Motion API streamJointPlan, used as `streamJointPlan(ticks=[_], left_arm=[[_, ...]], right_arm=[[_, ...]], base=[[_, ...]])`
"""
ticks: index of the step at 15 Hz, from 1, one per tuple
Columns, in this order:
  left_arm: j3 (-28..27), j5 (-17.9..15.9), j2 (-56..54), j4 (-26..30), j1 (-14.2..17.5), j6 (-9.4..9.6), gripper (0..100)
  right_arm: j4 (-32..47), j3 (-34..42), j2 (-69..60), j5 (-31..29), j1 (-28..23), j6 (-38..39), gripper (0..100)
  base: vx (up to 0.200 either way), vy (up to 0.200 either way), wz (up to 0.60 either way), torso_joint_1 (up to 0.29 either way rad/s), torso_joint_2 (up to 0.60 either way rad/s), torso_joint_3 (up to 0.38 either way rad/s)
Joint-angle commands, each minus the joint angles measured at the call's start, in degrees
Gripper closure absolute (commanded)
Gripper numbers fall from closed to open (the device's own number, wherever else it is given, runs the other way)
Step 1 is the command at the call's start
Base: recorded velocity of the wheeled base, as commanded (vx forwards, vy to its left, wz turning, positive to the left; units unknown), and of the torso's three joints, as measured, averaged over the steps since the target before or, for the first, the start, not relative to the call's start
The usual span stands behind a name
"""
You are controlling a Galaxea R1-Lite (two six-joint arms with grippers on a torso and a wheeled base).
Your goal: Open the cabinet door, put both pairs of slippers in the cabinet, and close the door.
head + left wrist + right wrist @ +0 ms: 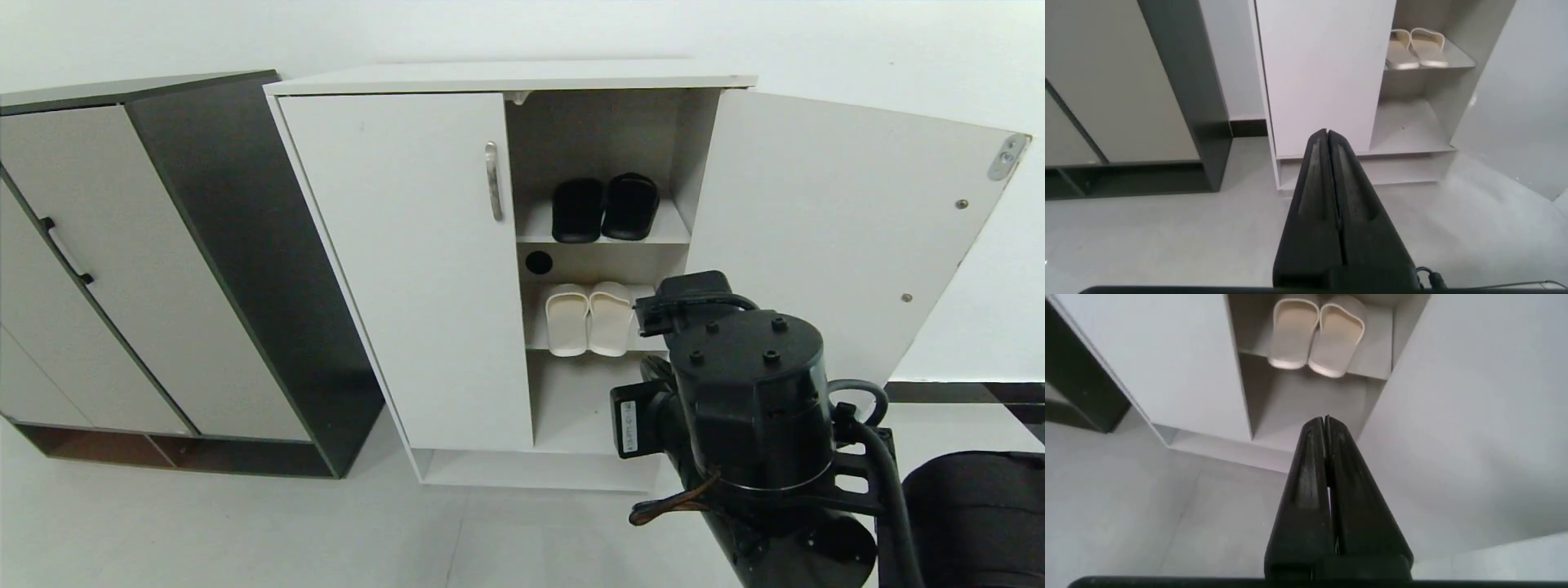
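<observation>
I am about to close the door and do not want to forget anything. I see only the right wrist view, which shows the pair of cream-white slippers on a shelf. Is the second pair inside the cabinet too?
Observer: Yes. The pair of black rubber slippers stands on the shelf just above the pair of cream-white slippers.
Operator: Good. Is the other door of the cabinet open as well?
Observer: No. The left white door with the metal handle is shut, and the right white door stands wide open.
Operator: Does the left gripper hold something?
Observer: No. The left gripper is shut and empty, facing the foot of the shut door.
</observation>
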Motion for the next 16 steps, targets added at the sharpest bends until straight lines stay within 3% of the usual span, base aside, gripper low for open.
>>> streamJointPlan(ticks=[1, 16], left_arm=[[0.00, 0.01, -0.01, 0.02, 0.01, -0.01, 100], [0.00, 0.01, -0.01, 0.02, 0.01, -0.01, 100]], right_arm=[[0.02, 0.19, 0.17, -0.02, -0.15, 0.01, 100], [-0.51, 0.37, 1.49, -0.02, -1.11, -0.17, 100]], base=[[0.000, 0.000, 0.00, 0.000, 0.00, 0.000], [0.000, 0.000, 0.00, 0.000, -0.01, -0.012]])
